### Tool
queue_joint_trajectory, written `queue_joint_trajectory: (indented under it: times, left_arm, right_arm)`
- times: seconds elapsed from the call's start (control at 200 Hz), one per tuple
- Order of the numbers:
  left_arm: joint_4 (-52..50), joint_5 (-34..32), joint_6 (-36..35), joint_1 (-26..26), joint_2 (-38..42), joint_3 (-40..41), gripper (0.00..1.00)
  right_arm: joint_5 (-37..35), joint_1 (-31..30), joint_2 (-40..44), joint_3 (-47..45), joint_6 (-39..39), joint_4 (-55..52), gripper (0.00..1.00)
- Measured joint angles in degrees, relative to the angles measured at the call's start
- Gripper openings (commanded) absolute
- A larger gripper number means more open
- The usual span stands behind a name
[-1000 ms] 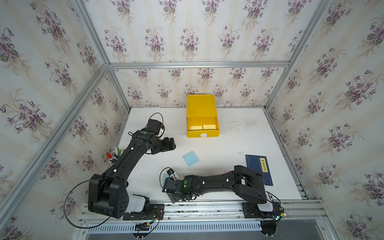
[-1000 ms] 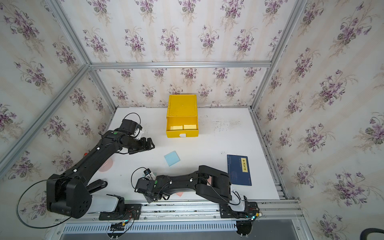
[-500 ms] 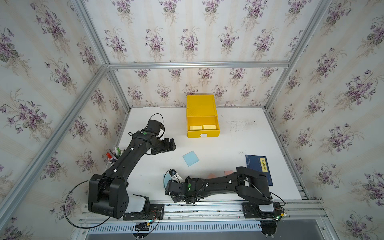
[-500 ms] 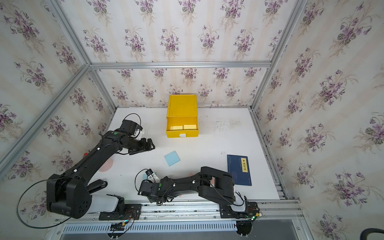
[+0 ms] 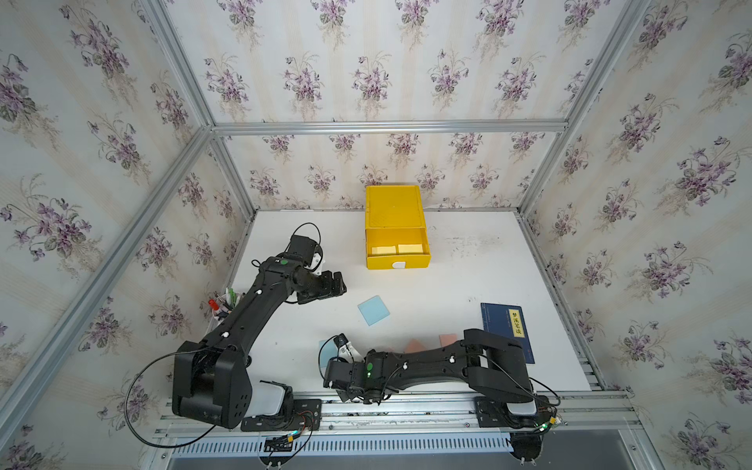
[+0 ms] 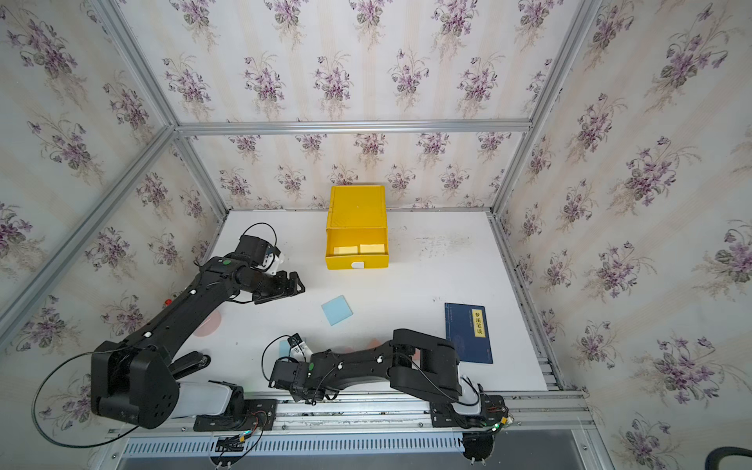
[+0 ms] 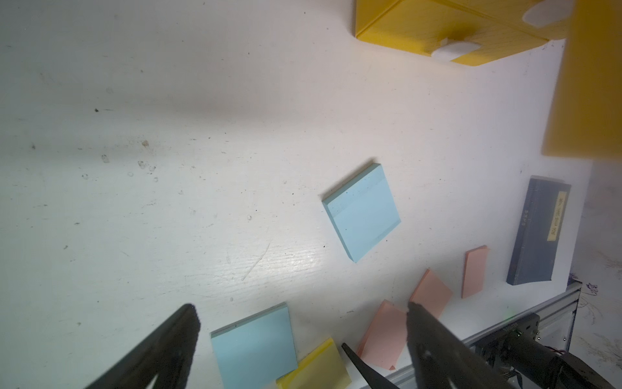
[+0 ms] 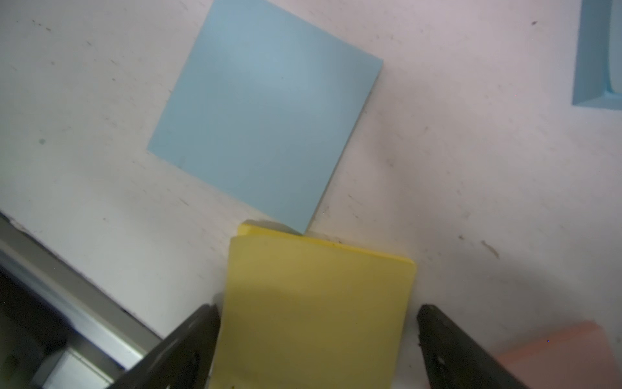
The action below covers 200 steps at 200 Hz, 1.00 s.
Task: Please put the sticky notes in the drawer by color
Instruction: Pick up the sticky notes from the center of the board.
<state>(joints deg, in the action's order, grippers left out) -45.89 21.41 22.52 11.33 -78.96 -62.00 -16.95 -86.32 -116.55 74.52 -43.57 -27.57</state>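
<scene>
The right tool [image 8: 317,308] has settled astride the loose yellow sticky note [image 8: 319,276], jaws wide but closing, grasp imminent.

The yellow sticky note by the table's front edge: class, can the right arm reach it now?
Likely yes: the yellow note lies uncovered between the right gripper's open jaws; only a blue note's corner meets its far edge.
</scene>
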Motion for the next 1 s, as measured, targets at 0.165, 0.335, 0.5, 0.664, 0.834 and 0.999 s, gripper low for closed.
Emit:
queue_joint_trajectory:
  times: [0.165, 0.335, 0.5, 0.664, 0.834, 0.999]
  left_arm:
    - [0.24, 0.26, 0.0, 0.0, 0.0, 0.0, 0.94]
    - [0.35, 0.96, 0.0, -0.02, 0.0, 0.0, 0.94]
    - [0.61, 1.9, 0.02, 0.0, 0.0, -0.02, 0.94]
    - [0.7, 3.93, 0.04, 0.04, 0.0, -0.76, 0.94]
    - [1.07, 4.72, 0.04, 0.07, -0.07, -2.64, 0.94]
    - [1.11, 5.42, 0.11, 0.33, -0.39, -4.42, 0.94]
  right_arm:
    - [0.17, -0.33, -0.59, 0.42, 0.37, 0.39, 0.73]
    - [-0.09, -0.55, -0.24, -0.61, 1.86, 2.84, 0.64]
    - [3.98, 1.36, 4.2, -2.21, 3.21, 0.15, 0.6]
    - [9.09, 6.36, 12.9, -3.89, 4.59, -3.8, 0.59]
    - [10.51, 11.69, 21.18, -5.35, 6.36, -2.16, 0.6]
    - [10.97, 18.78, 28.79, -6.73, 8.5, -3.78, 0.61]
